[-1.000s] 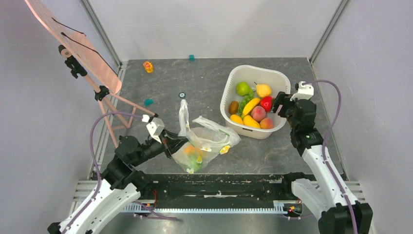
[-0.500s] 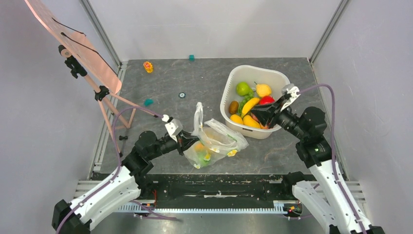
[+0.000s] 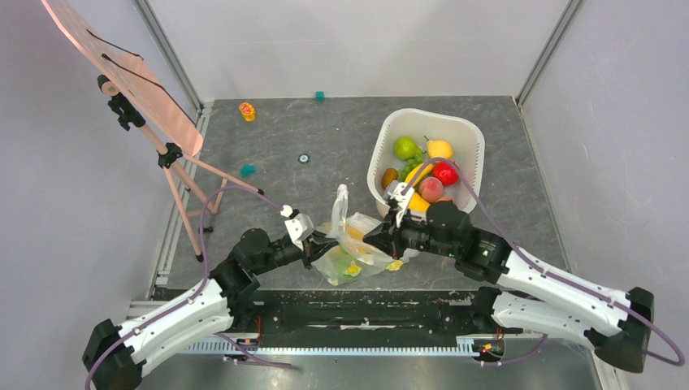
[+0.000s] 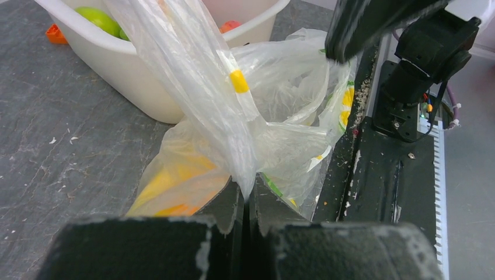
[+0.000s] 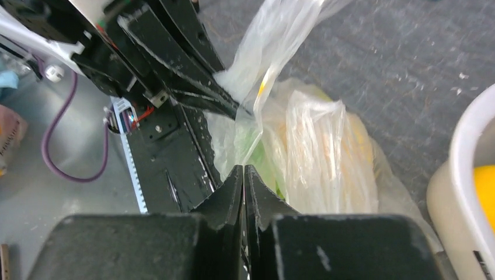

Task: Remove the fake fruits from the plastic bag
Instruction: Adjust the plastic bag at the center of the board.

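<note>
The plastic bag (image 3: pixel 358 244) lies on the bench (image 3: pixel 341 130) just beside the near-left corner of the white basin (image 3: pixel 422 114), touching its wall in the left wrist view. One handle loop (image 3: pixel 340 201) stands up on the basin's left. The only markings on the film are small yellow-and-white flower prints (image 4: pixel 238 81) and some green marks. An orange-yellow shape and a green one, the fake fruits (image 4: pixel 168 188), show through the film.

The left gripper (image 3: pixel 318 244) is on the side of the bag away from the basin. Its fingers (image 4: pixel 232 205) are pinched tight on a gathered fold of the bag.

The right gripper (image 3: pixel 376 238) is between bag and basin. Its fingers (image 5: pixel 233 185) are pressed together with their tips against the film; whether any film is caught cannot be told.

In the basin lie a green apple (image 3: pixel 405 147) and a yellow pear (image 3: pixel 439 149).
</note>
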### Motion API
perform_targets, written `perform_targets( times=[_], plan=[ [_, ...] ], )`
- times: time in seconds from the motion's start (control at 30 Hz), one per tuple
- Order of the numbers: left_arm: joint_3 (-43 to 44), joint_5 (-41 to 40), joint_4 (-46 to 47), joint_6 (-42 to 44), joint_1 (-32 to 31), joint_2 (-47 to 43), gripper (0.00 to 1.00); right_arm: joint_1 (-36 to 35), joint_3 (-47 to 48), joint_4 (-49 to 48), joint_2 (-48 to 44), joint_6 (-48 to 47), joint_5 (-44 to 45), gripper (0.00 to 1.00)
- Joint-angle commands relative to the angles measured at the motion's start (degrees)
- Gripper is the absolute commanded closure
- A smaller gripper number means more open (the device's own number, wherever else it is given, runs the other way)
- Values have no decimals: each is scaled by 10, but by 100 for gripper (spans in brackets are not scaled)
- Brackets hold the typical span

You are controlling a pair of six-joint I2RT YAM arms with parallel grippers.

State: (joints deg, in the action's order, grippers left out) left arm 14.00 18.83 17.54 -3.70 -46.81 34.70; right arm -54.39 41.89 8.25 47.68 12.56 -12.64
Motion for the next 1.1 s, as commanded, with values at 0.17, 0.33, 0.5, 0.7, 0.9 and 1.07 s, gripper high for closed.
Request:
perform_targets(
  times=[0.17,0.33,0.5,0.7,0.9,1.07],
  plan=[
    [-11,-6,28,33,-5,-11,97,-70,-10,-4,35,31,150,100],
    [-14,-8,27,35,-7,-12,97,-70,-14,-2,75,37,164,100],
    [-17,-10,27,36,-9,-18,94,-70,-22,-20,114,42,142,100],
    [-17,-6,28,34,-10,-12,82,-75,-48,-49,132,42,105,99],
    [-17,4,28,20,-12,-10,65,-77,-74,-100,161,51,74,97],
    [-18,17,27,-12,-12,-8,56,-77,-88,-137,182,62,57,84]
  ],
)
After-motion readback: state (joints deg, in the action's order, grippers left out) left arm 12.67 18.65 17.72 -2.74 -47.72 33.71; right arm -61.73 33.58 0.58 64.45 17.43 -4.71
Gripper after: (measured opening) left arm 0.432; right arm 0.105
